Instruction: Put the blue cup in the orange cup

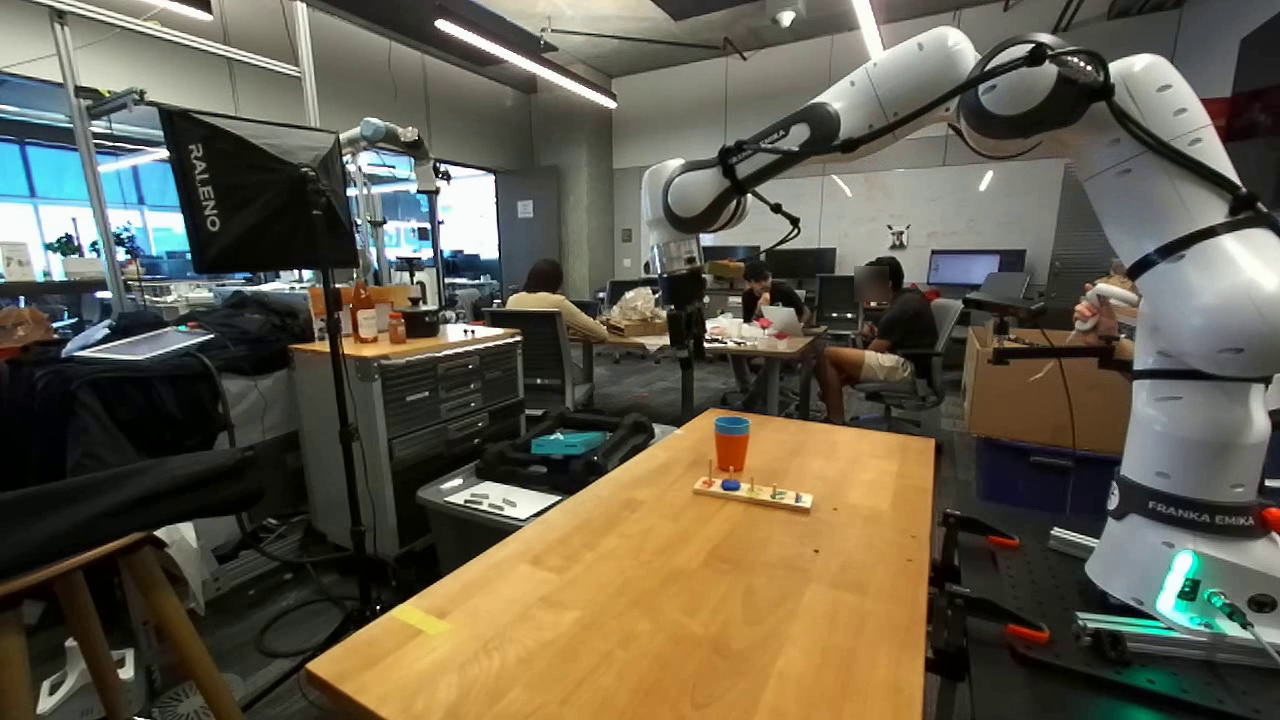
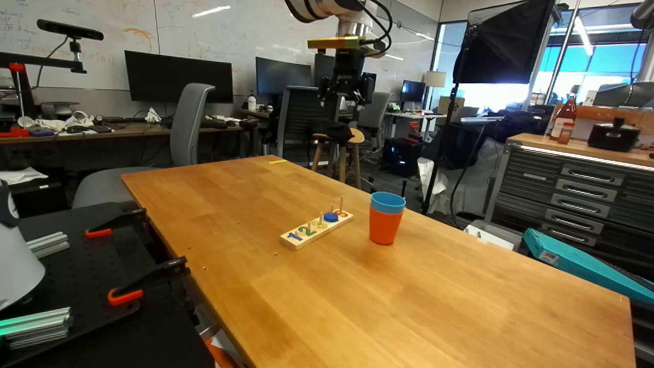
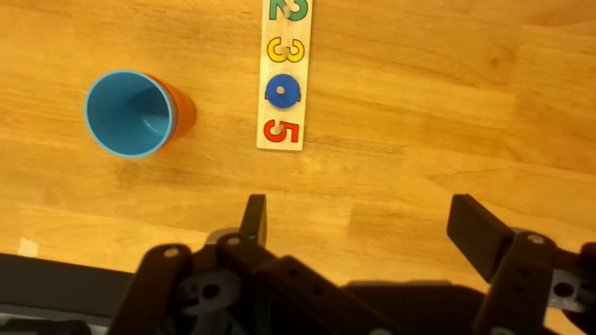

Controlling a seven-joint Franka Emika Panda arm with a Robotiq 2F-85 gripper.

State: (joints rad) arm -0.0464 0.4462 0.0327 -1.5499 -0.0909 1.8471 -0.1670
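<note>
The blue cup [image 1: 732, 426] sits nested inside the orange cup [image 1: 732, 456], with only its upper band and rim showing above. The pair stands upright on the wooden table, seen also in an exterior view as the blue cup [image 2: 388, 203] over the orange cup [image 2: 384, 228]. In the wrist view I look down into the blue cup [image 3: 125, 114], and the orange cup [image 3: 187, 111] shows at its right side. My gripper [image 3: 358, 200] is open and empty, well above the table and apart from the cups. It also shows in both exterior views [image 1: 688, 370] [image 2: 348, 97].
A wooden number peg board [image 3: 282, 111] with a blue disc [image 3: 282, 91] lies beside the cups. The table [image 2: 449, 296] has clamps [image 2: 153, 278] along the robot's side. A softbox light [image 1: 255, 190] on a stand and a drawer cabinet [image 1: 440, 385] stand beyond the opposite edge.
</note>
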